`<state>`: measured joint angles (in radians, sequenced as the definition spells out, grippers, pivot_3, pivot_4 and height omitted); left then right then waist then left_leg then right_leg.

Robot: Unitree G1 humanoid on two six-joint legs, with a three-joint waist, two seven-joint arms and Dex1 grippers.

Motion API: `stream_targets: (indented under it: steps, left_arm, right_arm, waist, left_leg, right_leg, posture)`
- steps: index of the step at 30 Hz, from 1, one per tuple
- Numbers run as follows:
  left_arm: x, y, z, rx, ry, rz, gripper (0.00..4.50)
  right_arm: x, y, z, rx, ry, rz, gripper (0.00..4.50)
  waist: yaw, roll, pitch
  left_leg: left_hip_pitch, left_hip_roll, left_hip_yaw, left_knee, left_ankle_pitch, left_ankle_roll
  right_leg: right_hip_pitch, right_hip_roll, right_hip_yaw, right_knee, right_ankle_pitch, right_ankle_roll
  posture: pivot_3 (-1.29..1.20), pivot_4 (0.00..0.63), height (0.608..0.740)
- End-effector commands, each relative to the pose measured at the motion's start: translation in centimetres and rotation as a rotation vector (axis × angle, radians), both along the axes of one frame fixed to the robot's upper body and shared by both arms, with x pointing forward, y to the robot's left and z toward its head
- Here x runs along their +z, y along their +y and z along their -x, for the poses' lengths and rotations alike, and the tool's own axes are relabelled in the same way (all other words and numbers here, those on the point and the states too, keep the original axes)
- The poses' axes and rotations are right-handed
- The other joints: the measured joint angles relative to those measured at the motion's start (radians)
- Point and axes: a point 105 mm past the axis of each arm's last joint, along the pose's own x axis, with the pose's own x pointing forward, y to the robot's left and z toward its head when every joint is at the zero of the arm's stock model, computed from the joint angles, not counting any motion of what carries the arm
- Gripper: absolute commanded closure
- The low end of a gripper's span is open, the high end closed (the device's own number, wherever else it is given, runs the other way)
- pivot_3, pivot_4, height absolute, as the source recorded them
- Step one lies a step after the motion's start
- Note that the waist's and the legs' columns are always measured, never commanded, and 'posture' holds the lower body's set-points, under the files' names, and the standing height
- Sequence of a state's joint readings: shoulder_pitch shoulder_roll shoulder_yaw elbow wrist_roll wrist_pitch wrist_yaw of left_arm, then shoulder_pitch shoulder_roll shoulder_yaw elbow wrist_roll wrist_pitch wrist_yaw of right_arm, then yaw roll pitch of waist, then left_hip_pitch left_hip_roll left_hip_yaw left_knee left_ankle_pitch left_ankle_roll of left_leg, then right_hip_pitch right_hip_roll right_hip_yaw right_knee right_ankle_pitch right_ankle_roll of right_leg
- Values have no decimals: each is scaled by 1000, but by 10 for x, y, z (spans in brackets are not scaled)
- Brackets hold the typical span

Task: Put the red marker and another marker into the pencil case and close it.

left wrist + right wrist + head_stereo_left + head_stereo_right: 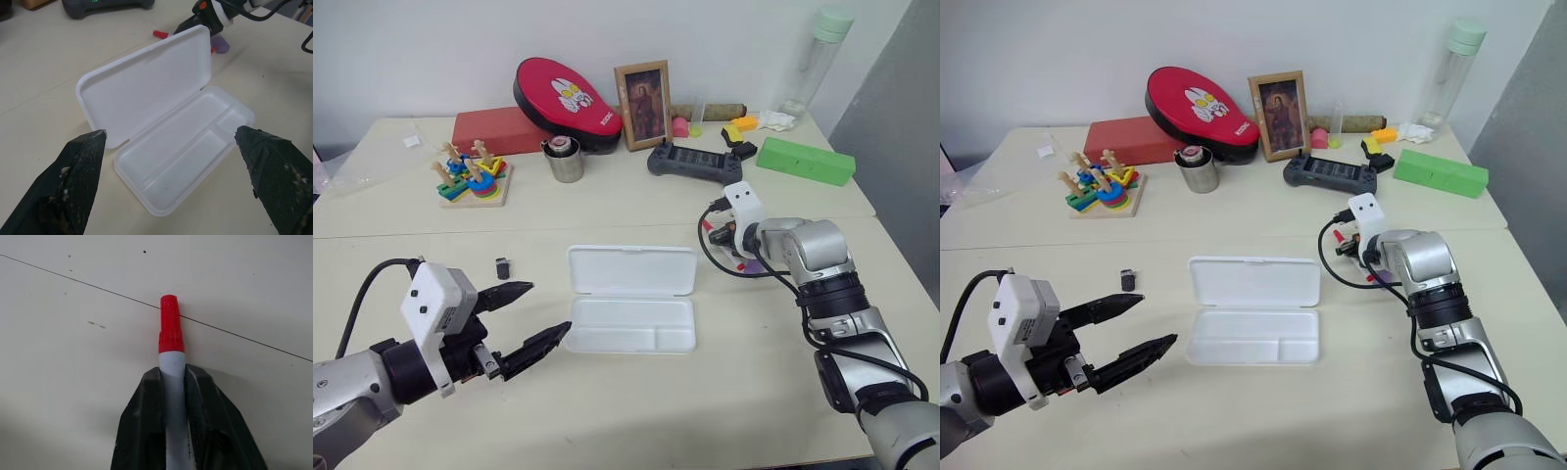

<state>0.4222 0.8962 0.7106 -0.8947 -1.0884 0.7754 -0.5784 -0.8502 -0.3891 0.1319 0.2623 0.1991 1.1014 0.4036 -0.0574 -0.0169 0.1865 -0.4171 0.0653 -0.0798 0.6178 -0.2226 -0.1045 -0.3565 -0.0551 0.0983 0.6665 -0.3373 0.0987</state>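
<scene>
Grip: right gripper (172,382) closed on red marker (169,333), right of case.
Left gripper (536,315): open, near left of case (631,323).
Case: lid open, tray empty.
Lilac marker (221,44): beside right gripper.
Advice: lift level, lay lengthwise in long compartment.

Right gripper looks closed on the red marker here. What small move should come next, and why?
Probably lift the right gripper straight up a little. Its fingers are shut on the red marker, which is still down at the table. The pencil case lies open with its tray bare, so once the pen is clear it can be carried over.
</scene>
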Motion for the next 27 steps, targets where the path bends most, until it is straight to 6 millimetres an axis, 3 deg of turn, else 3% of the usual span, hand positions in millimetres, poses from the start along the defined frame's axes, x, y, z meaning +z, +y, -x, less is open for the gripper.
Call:
stream_targets:
  steps: [1,9,14,22,27]
  left_arm:
    - [8,-7,1,-31,-36,0,0]
    - [12,-9,-1,-39,-52,2,0]
    - [12,-9,-2,-38,-55,2,0]
    - [12,-10,-5,-38,-54,6,0]
    - [11,-8,-7,-30,-49,6,0]
  right_arm:
    - [3,-6,2,-9,-3,-4,4239]
    - [9,-13,2,-16,-24,0,4239]
    - [34,-15,-4,-11,-117,4,4239]
    - [74,12,3,125,-241,-74,4239]
    - [94,37,25,329,-324,-128,4239]
  waist:
    - [0,0,0]
    - [1,0,0]
    - [1,0,0]
    - [-1,0,0]
    - [0,0,0]
  left_leg:
    - [0,0,0,0,0,0]
    - [0,0,0,0,0,0]
    - [0,0,0,0,0,0]
    - [0,0,0,0,0,0]
    - [0,0,0,0,0,0]
  right_leg:
    - [0,0,0,0,0,0]
    - [0,0,0,0,0,0]
    - [0,0,0,0,0,0]
    - [0,0,0,0,0,0]
    - [0,0,0,0,0,0]
  posture:
    - [0,150,740]
    - [0,150,740]
    - [0,150,740]
    - [0,150,740]
    - [0,150,740]
